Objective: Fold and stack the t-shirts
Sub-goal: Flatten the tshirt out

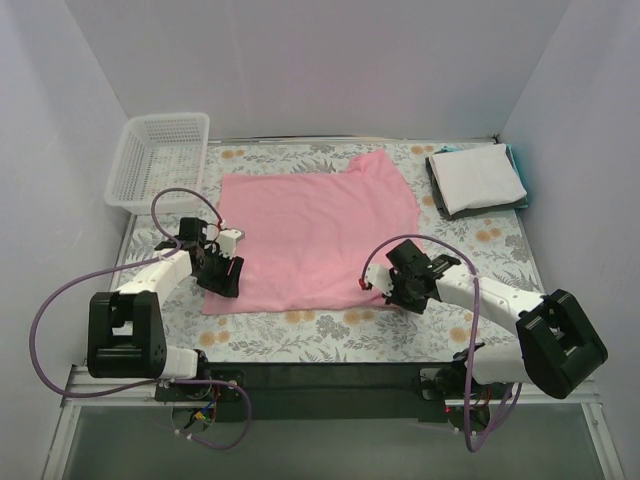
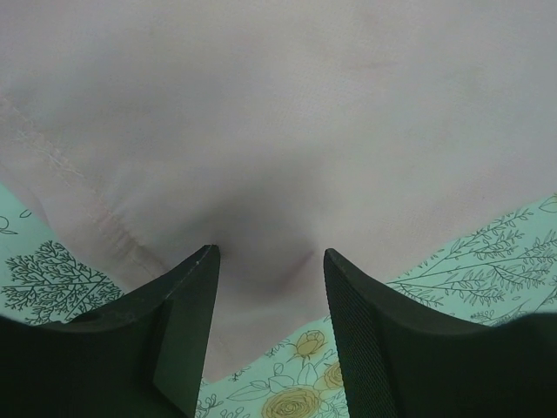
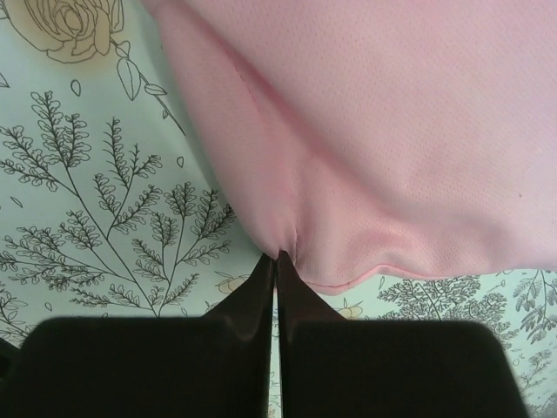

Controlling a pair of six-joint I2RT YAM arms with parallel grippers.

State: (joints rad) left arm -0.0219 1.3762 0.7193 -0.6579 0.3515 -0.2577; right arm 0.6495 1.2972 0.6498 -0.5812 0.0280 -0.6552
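Observation:
A pink t-shirt (image 1: 315, 230) lies spread flat on the floral tablecloth, its hem toward the left. My left gripper (image 1: 227, 272) is at the shirt's near left corner. In the left wrist view it (image 2: 270, 257) is open, its fingers straddling the pink cloth (image 2: 278, 131) close to the hem, nothing pinched. My right gripper (image 1: 374, 286) is at the near right corner. The right wrist view shows it (image 3: 277, 255) shut on a puckered fold of the pink t-shirt (image 3: 409, 131) just above the edge. A stack of folded t-shirts (image 1: 478, 178), white on top with dark and teal edges, sits at the far right.
A white plastic mesh basket (image 1: 160, 160) stands at the far left corner. The floral tablecloth (image 1: 330, 335) shows bare between the shirt's near edge and the arm bases. White walls close in the table on three sides.

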